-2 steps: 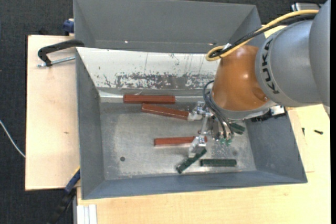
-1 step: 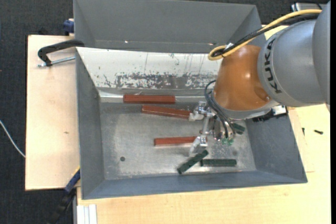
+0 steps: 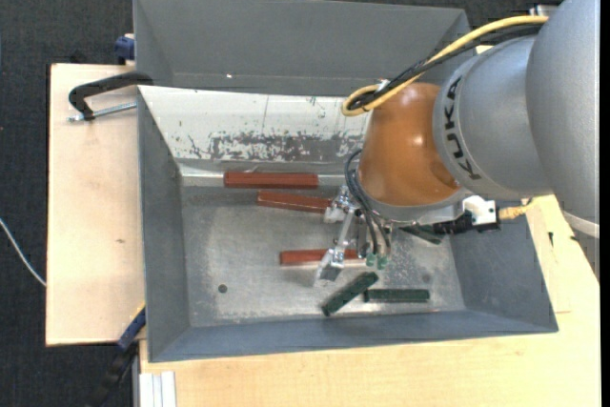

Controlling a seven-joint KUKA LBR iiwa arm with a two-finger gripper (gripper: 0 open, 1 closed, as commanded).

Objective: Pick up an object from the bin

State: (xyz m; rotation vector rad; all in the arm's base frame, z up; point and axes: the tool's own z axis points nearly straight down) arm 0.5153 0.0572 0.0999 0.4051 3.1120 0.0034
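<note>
The red-brown bar (image 3: 303, 256) lies flat on the floor of the bin (image 3: 160, 234), about the middle and a little toward the near wall, with its length running left to right. Its right end goes in under my gripper (image 3: 349, 251), which is low over the floor at that end of the bar. The metal parts of my tool crowd together there, so I cannot tell whether it is released or clenched, nor whether it has the bar at all.

Just near of my gripper, toward the front wall, lies a tilted dark green bar (image 3: 349, 293), its right end higher in the view than its left. Close beside that end, a flat dark green bar (image 3: 398, 296) lies along the front wall toward the right; I cannot tell whether the two green bars touch.

Behind the gripper, toward the back wall, two more bars of the same reddish colour lie nearly parallel. The second red-brown bar (image 3: 291, 201) is the closer one, and its right end reaches my wrist. The third red-brown bar (image 3: 272, 178) is longer and lies at the foot of the back wall, just beyond it.

Above the gripper sits my orange cover (image 3: 405, 152), with a yellow cable (image 3: 477, 35) looping over it. My grey arm (image 3: 534, 110) reaches in from the right across the bin's rim.
</note>
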